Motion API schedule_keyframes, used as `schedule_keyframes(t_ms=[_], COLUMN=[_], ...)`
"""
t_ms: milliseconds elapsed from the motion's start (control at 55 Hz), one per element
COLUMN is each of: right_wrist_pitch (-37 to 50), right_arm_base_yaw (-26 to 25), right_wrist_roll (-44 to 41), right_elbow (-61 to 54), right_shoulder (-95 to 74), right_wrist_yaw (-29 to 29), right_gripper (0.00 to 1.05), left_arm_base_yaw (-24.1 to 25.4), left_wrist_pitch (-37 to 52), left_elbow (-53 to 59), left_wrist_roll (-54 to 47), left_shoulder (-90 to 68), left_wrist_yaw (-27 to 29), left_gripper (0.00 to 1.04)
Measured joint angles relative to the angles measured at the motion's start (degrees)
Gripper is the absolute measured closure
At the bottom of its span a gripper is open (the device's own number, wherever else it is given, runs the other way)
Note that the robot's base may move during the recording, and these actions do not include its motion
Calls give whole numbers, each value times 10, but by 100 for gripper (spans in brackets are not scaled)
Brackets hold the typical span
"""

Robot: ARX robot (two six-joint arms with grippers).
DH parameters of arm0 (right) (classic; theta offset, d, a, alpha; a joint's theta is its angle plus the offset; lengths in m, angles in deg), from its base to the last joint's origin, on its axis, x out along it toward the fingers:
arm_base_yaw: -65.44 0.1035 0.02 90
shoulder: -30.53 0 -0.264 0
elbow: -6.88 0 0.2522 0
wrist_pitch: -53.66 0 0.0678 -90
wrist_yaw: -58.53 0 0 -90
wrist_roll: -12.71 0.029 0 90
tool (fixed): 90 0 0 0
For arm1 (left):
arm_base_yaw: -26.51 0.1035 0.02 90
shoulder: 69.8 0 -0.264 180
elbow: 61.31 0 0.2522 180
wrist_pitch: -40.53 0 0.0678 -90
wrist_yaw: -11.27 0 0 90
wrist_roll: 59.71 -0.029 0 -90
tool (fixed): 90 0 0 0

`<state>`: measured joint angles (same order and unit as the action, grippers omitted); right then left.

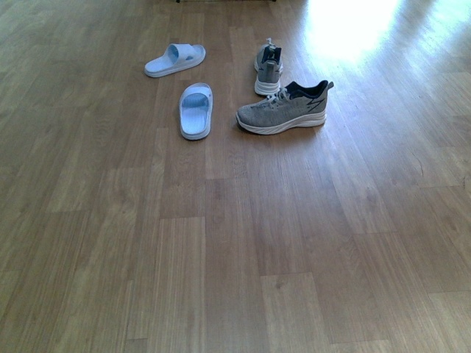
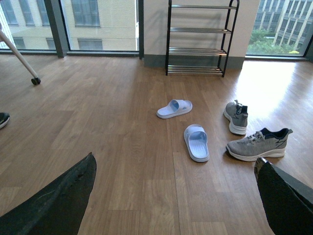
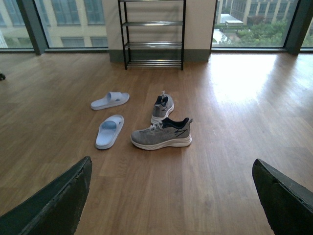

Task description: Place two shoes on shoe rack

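Grey knit sneakers with thick white soles sit on the wooden floor [image 1: 221, 257], the near sneaker [image 1: 283, 110] side-on and the far sneaker [image 1: 268, 68] just behind it. The black-framed shoe rack with silver bars [image 3: 154, 44] stands well beyond, bare, so both placements remain. The left hand [image 2: 173, 161] and right hand [image 3: 171, 161] gape wide, empty.

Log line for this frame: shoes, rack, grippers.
phase: pre-grasp | near sneaker: floor | far sneaker: floor | shoe rack: at wall | left gripper: open | right gripper: open

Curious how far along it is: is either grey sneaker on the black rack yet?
No, the nearer sneaker and the farther sneaker both lie on the floor, short of the shoe rack, whose bars hold nothing.
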<state>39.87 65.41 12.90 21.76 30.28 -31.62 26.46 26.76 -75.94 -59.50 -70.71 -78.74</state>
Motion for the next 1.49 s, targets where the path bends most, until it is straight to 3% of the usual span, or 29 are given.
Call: schedule_keyframes(t_ms=[1492], right_wrist_pitch=[0], right_arm_base_yaw=[0], right_wrist_roll=[0], right_elbow=[0], right_shoulder=[0], right_wrist_yaw=[0], right_gripper=[9], left_arm_base_yaw=[0], left_wrist_pitch=[0], left_elbow=[0], left_wrist_roll=[0], left_shoulder=[0], left_wrist_yaw=[0], left_gripper=[9])
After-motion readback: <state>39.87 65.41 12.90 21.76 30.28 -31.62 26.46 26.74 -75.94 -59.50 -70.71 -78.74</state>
